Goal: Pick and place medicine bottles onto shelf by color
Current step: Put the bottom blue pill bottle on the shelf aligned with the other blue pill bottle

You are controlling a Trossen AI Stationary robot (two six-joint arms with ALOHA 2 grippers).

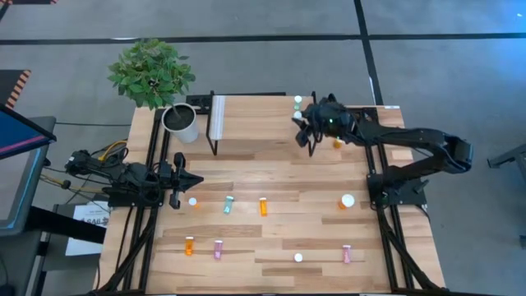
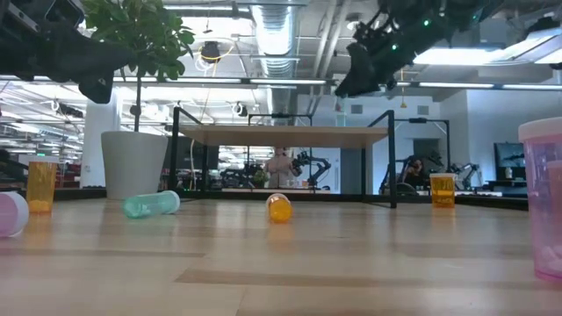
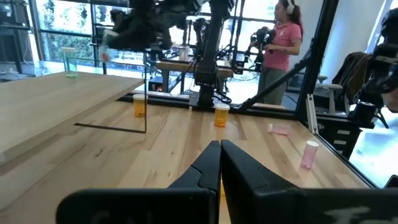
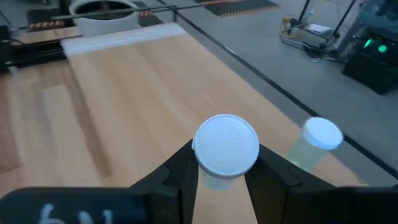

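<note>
Placement is the step in hand, judging by how things lie. Going from your left: the left tool (image 1: 187, 180) waits well above the desk (image 1: 279, 247) beside the white plant pot (image 1: 182, 122), its fingers (image 3: 208, 163) pressed together and carrying nothing. Just past it, a white-capped bottle (image 1: 193, 201) sits close to its tip, then a teal bottle (image 1: 228, 205) and an orange bottle (image 1: 263, 205) lie on their sides in a row. Nearer your edge lie another orange bottle (image 1: 189, 245) and a pink bottle (image 1: 218, 248).

Moving right, the shelf (image 1: 255, 123) runs along the far side of the desk. One teal bottle (image 1: 297, 102) already stands on its right end. The right tool (image 1: 311, 131) hovers above that same end, clamped on a pale greenish bottle (image 4: 225, 149) whose white cap sits between the fingers (image 4: 177, 168). In the right wrist view the standing teal one shows just beside it.

Farther right, an orange bottle (image 1: 337, 144) stands near the shelf's right legs, a larger one (image 1: 347, 201) on the open desk, and a pink bottle (image 1: 346, 254) lies towards your edge.

Your next move, I judge, calls for a straight descent beside the standing teal bottle without bumping it, upright, well inside the plank's edge, then letting go.
</note>
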